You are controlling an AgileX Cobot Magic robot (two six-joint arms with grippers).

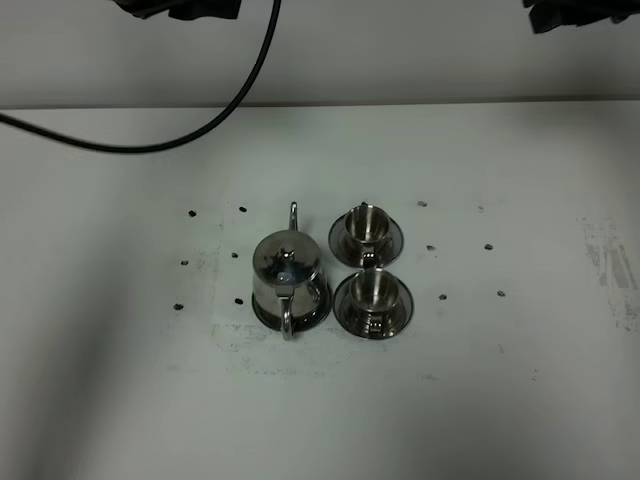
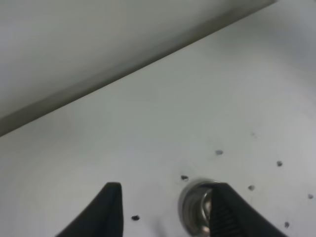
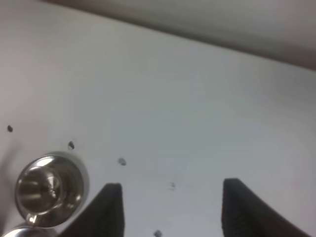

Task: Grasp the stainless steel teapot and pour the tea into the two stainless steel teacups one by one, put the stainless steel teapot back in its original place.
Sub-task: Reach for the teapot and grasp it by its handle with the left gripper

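The stainless steel teapot (image 1: 288, 268) stands on its saucer (image 1: 318, 314) at the table's middle, with its loop handle toward the front and its spout toward the back. Just to its right are the two stainless steel teacups on their saucers, one farther back (image 1: 367, 230) and one nearer (image 1: 373, 295). Both arms are raised above the table, away from the set. My left gripper (image 2: 166, 186) is open and holds nothing; a teacup (image 2: 195, 207) peeks out beside one finger. My right gripper (image 3: 172, 184) is open and holds nothing, with the far teacup (image 3: 49, 190) off to one side.
A black cable (image 1: 200, 125) curves over the table's back left. Small dark marks (image 1: 243, 209) dot the white tabletop (image 1: 120, 380) around the set. The table's back edge meets a pale wall (image 1: 400, 50). A scuffed patch (image 1: 612, 270) lies at the right.
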